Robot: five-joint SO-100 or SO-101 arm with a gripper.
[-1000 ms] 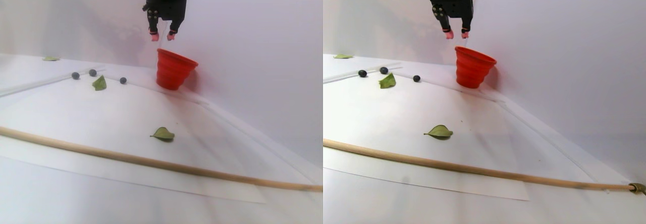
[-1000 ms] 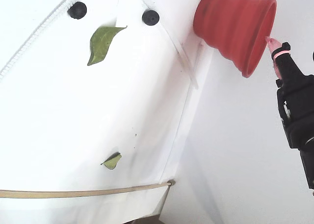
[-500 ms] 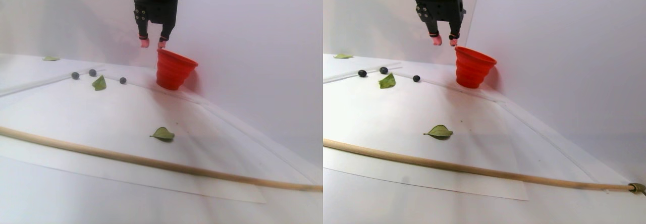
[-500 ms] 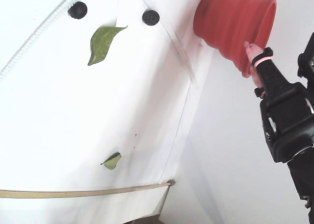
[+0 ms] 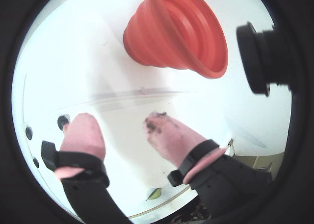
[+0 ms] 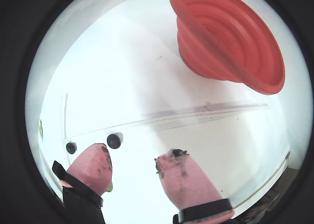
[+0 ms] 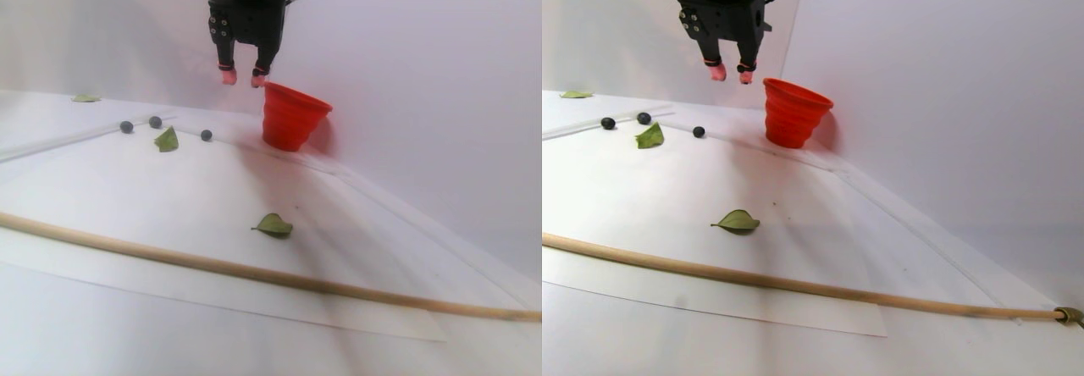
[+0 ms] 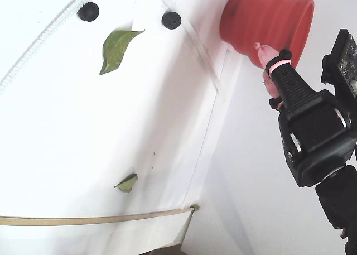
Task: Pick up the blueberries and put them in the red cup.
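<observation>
The red cup (image 7: 292, 118) stands upright near the back wall, and it also shows in both wrist views (image 5: 176, 33) (image 6: 225, 37) and in the fixed view (image 8: 262, 23). Three blueberries lie on the white sheet to its left: one nearest the cup (image 7: 206, 135), two farther off (image 7: 155, 122) (image 7: 126, 127). My gripper (image 7: 241, 77) hangs in the air just left of the cup's rim, open, with nothing between its pink, dark-stained fingertips (image 6: 171, 158). In a wrist view one blueberry (image 6: 114, 140) lies just beyond the gripper (image 6: 135, 153).
Green leaves lie on the sheet, one beside the berries (image 7: 167, 140), one in the middle (image 7: 273, 224), one far back left (image 7: 85, 98). A long wooden stick (image 7: 254, 273) crosses the front. White walls close in behind and right of the cup.
My gripper has moved from above the cup's rim to the left of it and slightly lower, staying open. Cup, berries and leaves have not moved.
</observation>
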